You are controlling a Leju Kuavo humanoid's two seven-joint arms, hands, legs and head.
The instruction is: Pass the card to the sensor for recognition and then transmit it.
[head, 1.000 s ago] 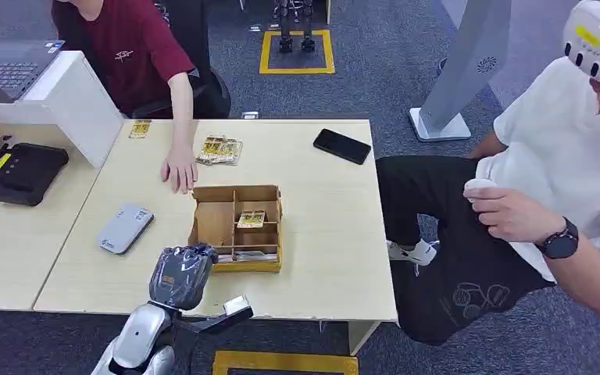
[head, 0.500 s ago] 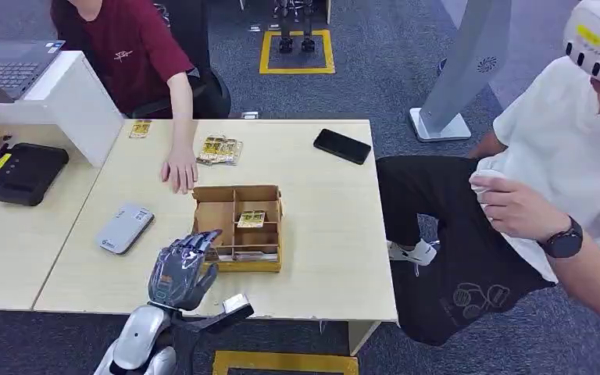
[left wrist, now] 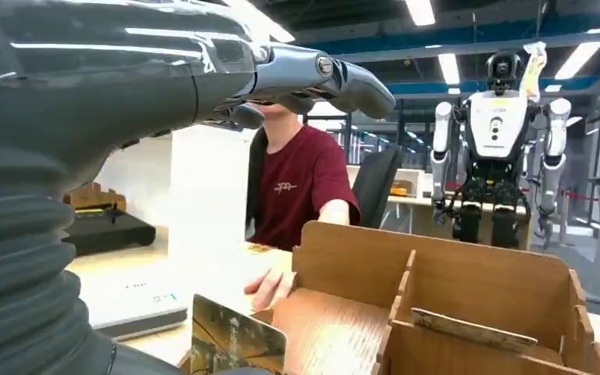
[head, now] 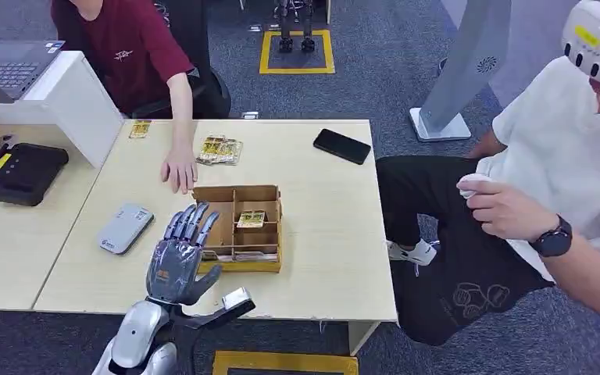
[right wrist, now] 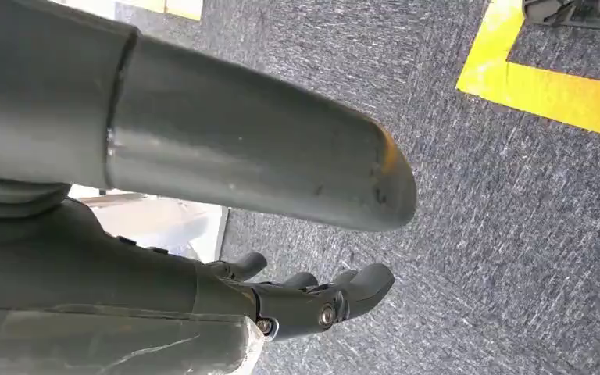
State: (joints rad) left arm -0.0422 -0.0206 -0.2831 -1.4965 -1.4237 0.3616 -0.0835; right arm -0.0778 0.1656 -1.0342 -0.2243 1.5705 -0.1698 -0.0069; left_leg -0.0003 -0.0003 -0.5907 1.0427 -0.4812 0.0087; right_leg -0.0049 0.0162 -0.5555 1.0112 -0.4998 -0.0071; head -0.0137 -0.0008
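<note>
My left hand (head: 178, 254) hovers at the near left corner of the wooden divided box (head: 269, 205), fingers spread and straight, holding nothing. In the left wrist view the hand (left wrist: 203, 70) reaches over the box (left wrist: 469, 281), and a gold-green card (left wrist: 238, 344) stands on edge just beneath it. Another card (head: 251, 219) lies in a middle compartment. The grey sensor (head: 125, 228) lies flat on the table left of the box. My right hand (right wrist: 305, 301) hangs over the carpet with loose fingers and nothing in it.
A person in a maroon shirt rests a hand (head: 179, 170) on the table just behind the box. Loose cards (head: 219, 148) and a black phone (head: 342, 145) lie farther back. A seated person (head: 547, 180) with a headset is at the right. A black device (head: 22, 172) sits far left.
My left hand has uncurled from a closed pose into spread, straight fingers and reaches a little further toward the box. The seated person's hand shifted slightly.
</note>
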